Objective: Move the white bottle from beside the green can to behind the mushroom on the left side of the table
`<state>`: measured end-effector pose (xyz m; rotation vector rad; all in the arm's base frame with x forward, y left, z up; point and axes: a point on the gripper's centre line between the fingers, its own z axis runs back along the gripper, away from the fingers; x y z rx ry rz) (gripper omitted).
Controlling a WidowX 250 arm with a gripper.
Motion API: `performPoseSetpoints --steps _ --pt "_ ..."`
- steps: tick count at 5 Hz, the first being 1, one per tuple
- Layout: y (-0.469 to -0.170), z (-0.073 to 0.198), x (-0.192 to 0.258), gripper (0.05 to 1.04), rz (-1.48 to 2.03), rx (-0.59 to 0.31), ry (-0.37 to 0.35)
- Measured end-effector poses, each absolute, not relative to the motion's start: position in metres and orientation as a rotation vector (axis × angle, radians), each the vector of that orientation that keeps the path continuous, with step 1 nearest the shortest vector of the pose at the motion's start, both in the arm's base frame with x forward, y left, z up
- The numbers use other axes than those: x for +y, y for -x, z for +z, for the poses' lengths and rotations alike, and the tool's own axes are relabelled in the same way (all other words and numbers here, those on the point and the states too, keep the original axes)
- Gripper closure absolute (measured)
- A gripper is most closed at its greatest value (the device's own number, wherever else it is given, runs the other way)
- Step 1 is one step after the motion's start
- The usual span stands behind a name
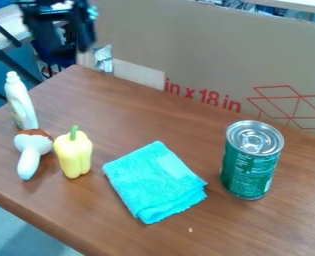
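The black gripper (pixel 66 42) hangs at the upper left, above and beyond the table's far left corner, blurred, its two fingers apart with nothing seen between them. It touches none of the objects. Nearest below it, a white bottle (pixel 21 102) stands by the table's left edge. In front of the bottle lies a mushroom-like toy (pixel 29 155) with a pale stem and a brown and white top. Just right of that is a yellow pepper (pixel 73 154) with a green stem. A folded turquoise cloth (pixel 153 180) lies mid-table. To its right stands a green can (pixel 250 162) with a silver lid.
The brown wooden table (pixel 160 117) has its left corner below the gripper. A large cardboard panel (pixel 200 50) with red print rises along the back edge. A crumpled silvery piece (pixel 103 59) is at the far corner. A small pale crumb lies near the front.
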<state>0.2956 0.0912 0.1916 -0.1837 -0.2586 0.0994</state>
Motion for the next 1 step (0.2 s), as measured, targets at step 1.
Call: performPoseSetpoints --steps 1 --pt "-0.3103 0.1702 0.0413 0.081 -0.087 -0.194 0.130"
